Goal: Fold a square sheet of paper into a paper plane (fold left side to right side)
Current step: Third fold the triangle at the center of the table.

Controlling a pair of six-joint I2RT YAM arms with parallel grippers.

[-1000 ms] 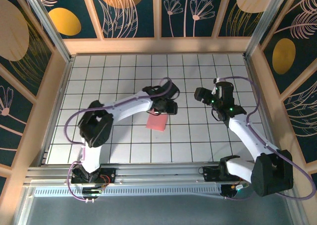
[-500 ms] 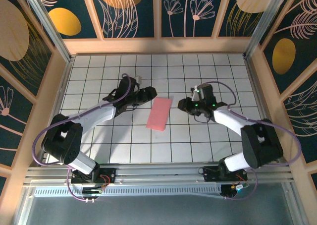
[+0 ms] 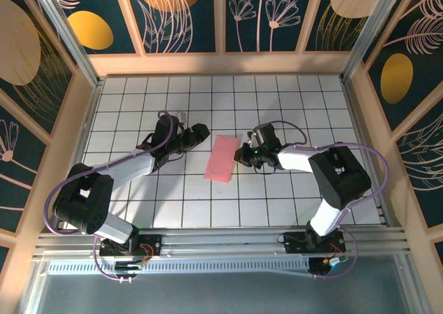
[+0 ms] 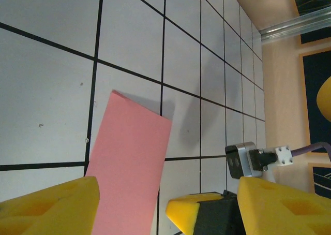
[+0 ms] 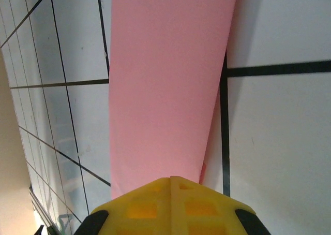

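One white table (image 3: 138, 189), ruled with black grid lines, was seen from above, walled at the back and sides by wood-framed panels painted with flowers. Two arms were stretched low across it from the near edge, the left arm (image 3: 131, 165) reaching in from the left and the right arm (image 3: 304, 158) from the right, their ends turned toward each other.

Between them the sheet of paper (image 3: 223, 158) was laid flat on the tiles near the middle of the table, salmon-pink and shaped as a narrow rectangle, tilted with its far end leaning right.

The left gripper (image 3: 201, 131) was held just beside the sheet's far left corner, apart from it; in the left wrist view its yellow fingers (image 4: 46, 204) were spread wide, with nothing gripped.

The right gripper (image 3: 242, 153) was set at the sheet's right edge. Its yellow pads (image 5: 170, 204) were pressed together where the paper met them; whether paper was caught between them could not be told.
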